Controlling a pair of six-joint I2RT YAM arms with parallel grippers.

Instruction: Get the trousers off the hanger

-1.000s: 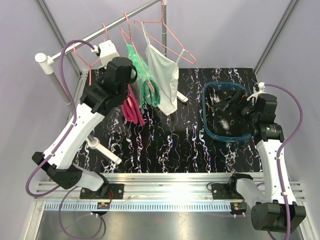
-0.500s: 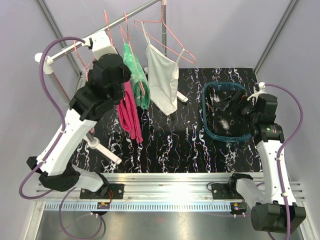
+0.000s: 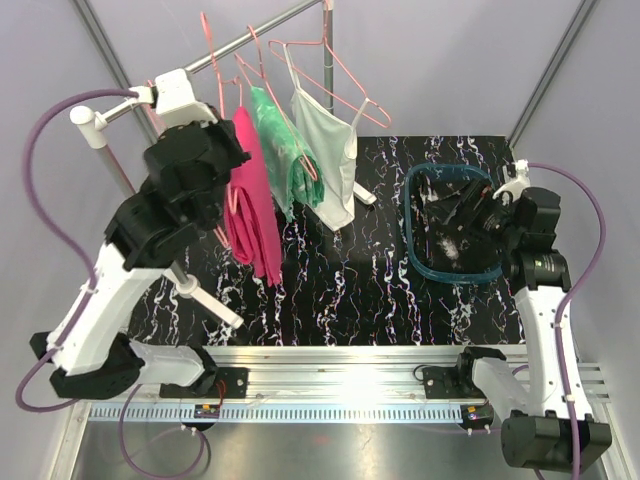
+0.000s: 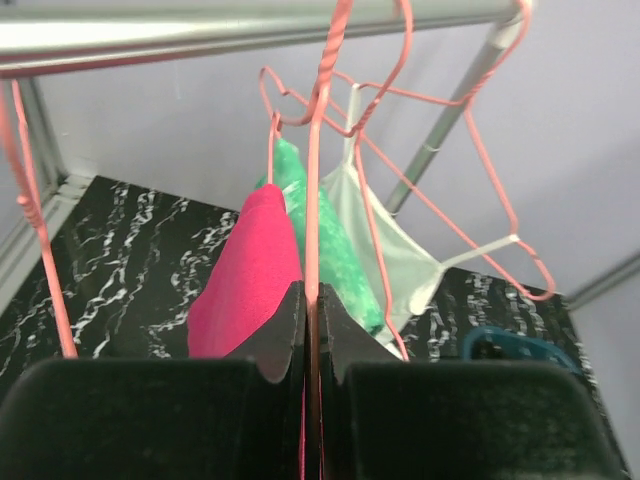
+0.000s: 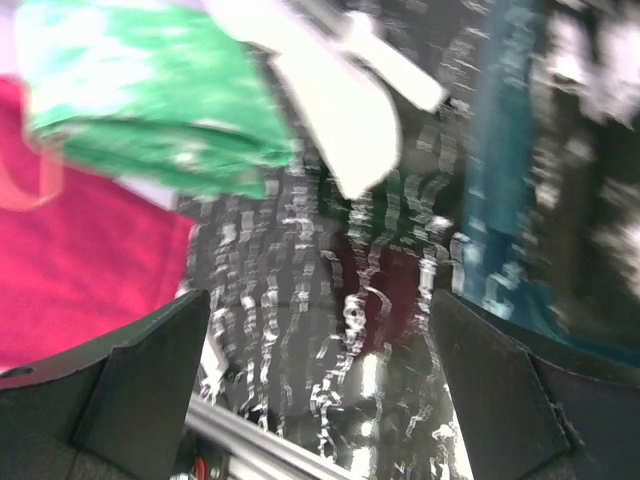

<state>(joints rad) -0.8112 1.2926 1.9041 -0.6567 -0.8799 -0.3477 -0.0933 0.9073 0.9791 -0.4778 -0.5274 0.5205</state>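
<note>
Up by the rail point(image 4: 200, 28), the left fingers point(image 4: 303, 322) are pinched fully together on the thin pink wire of a hanger point(image 4: 318, 150). The wire runs straight up out of the seam between the 2 pads toward the rail. Just behind that wire and a little to its left hang the magenta-pink trousers point(image 4: 250, 265), falling in 1 long fold. From the top camera they hang right beside the left wrist, above the black marbled bench point(image 3: 350, 290). Just beside them on the far side hang the green and white trousers point(image 4: 330, 240). Next along the rail is the white tank top point(image 3: 330, 150) on a hanger of its own.

Over at the right side of the bench, the right fingers point(image 3: 466, 216) are spread wide and grasp nothing, hanging over the teal basket point(image 3: 412, 235). In the wrist view they frame bare bench, a stretch of the basket's rim and some of the hanging clothes, all of it blurred. Nothing lies inside the basket. The black marbled surface shows through its bottom.
</note>
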